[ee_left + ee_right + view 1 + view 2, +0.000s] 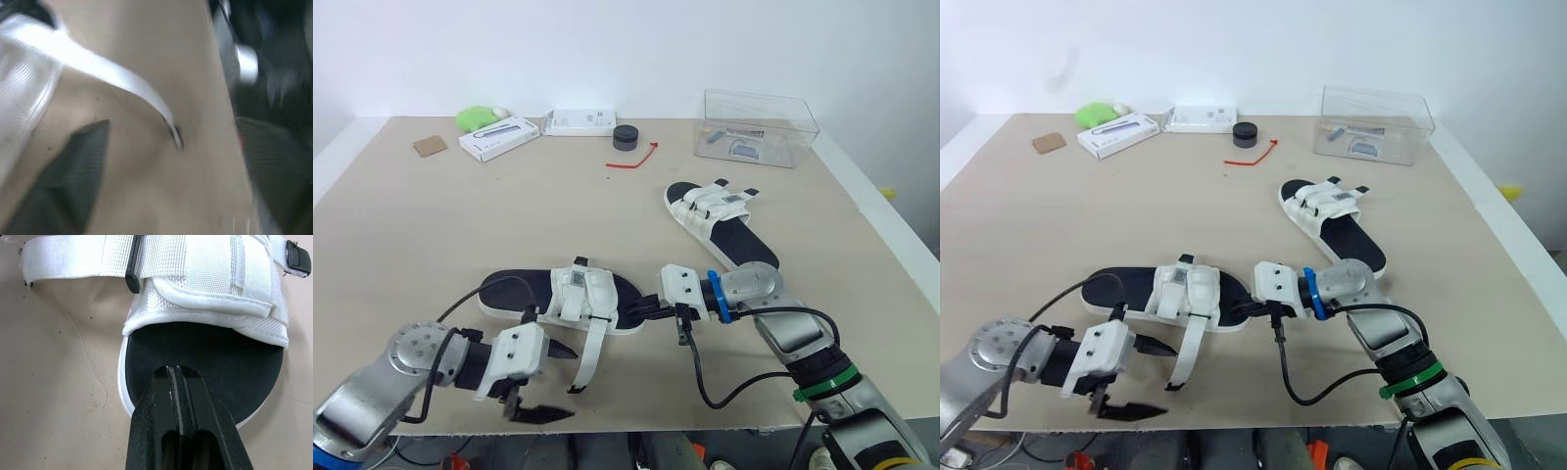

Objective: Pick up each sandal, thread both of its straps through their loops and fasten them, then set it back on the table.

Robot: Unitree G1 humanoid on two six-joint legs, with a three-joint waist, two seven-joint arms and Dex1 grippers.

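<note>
White near sandal [570, 292] lies close to the table's [431, 225] front edge, with one strap [592, 351] loose. Left gripper [551, 382] is at that edge beside the strap, jaws spread. Right gripper [644, 312] has its jaws closed, tips at the sandal's end. Second sandal [720, 223] lies mid-table with bare surface around it.

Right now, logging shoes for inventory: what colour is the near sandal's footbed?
The footbed is black, rimmed white; the right wrist view shows it best.

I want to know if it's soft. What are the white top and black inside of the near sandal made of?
White top: looks like woven mesh fabric, matte; a fine grid weave shows. Black inside: probably foam or rubber, dull, with tiny dotted texture.
</note>
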